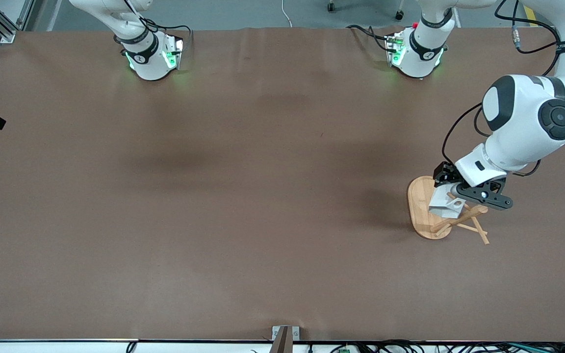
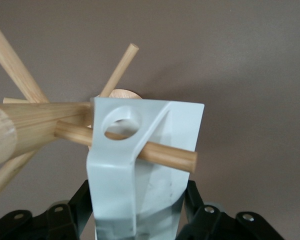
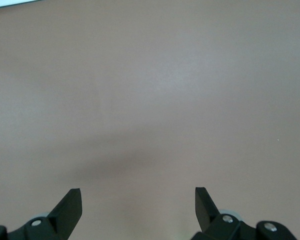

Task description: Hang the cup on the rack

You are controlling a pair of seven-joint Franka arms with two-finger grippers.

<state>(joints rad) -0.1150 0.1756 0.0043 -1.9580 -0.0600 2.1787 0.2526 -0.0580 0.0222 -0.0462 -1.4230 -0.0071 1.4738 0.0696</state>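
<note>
Over the rack's base at the left arm's end of the table, the left gripper point(image 2: 135, 220) pinches the cup point(image 2: 140, 165) by its body, a peg point(image 2: 165, 154) threaded through the handle hole. The rack point(image 1: 422, 206) stands beneath. The right gripper point(image 3: 138, 205) waits, fingers spread over bare table. The cup looks light, rigid, chippable; its faceted walls offer flat holds.

A brown table point(image 1: 243, 196) with black cables point(image 1: 410, 347) along its nearer edge.

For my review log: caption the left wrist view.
White faceted cup, handle hole threaded on the bamboo rack peg, at the left gripper.
</note>
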